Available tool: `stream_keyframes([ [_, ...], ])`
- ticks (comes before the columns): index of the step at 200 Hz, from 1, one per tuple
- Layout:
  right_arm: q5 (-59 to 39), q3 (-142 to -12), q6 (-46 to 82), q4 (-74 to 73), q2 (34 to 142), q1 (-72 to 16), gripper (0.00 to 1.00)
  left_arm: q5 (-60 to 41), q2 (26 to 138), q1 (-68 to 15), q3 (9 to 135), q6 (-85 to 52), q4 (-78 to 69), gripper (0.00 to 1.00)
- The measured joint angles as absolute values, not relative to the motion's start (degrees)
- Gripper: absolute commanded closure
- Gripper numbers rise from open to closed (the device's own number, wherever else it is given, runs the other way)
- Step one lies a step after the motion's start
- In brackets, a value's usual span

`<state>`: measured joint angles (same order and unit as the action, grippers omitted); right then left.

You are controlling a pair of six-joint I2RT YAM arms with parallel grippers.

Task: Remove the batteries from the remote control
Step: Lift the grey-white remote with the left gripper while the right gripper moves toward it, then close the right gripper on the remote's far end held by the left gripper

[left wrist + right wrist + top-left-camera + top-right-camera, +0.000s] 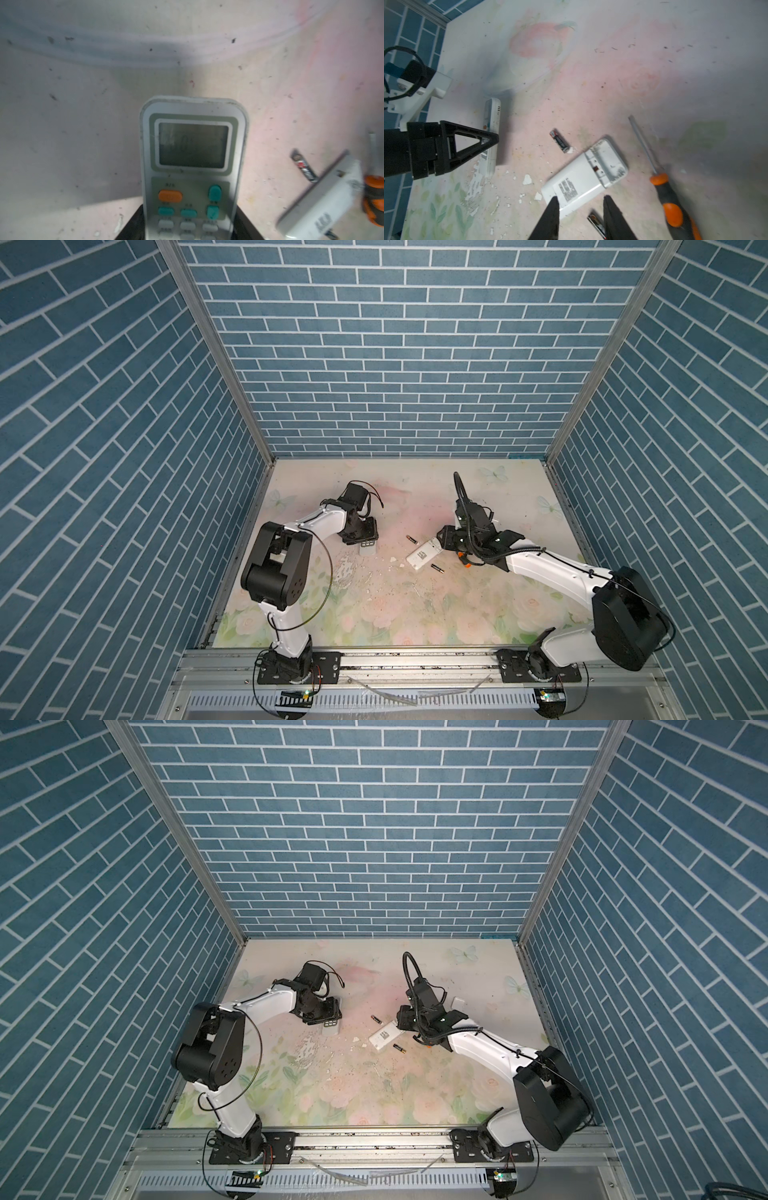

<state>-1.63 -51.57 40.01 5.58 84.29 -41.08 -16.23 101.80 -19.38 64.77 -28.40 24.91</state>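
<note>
Though loose, dark gold-banded batteries (559, 140); right end effector (581, 197) unclenched, left end effector (188, 218) clenched on grey remote (193, 145)

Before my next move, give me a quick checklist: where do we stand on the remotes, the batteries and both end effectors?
1. White remote, compartment open and empty: ok.
2. Battery by the compartment end and battery by the label end, both lying loose: ok.
3. Display remote unloaded: cannot tell, its back is hidden.
4. Right end effector open, holding nothing: ok.
5. Left end effector gripping the display remote's sides: ok.
</note>
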Motion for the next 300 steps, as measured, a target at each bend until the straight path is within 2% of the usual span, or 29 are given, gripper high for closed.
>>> stream_keyframes([
  [75, -3.53, -54.83, 40.27, -6.13, 94.3, -46.96, 0.6, -23.68, 97.95, -19.68, 59.42, -42.96, 11.35, 0.64],
  [211, -6.02, -61.8, 40.69, -8.91, 100.82, -49.21, 0.58, -28.4, 97.1, -21.23, 57.08, -50.92, 2.68, 0.65],
  [300, -7.75, -63.37, 41.76, -10.39, 104.51, -49.34, 0.66, -29.61, 95.35, -21.41, 56.36, -53.21, 0.32, 0.65],
])
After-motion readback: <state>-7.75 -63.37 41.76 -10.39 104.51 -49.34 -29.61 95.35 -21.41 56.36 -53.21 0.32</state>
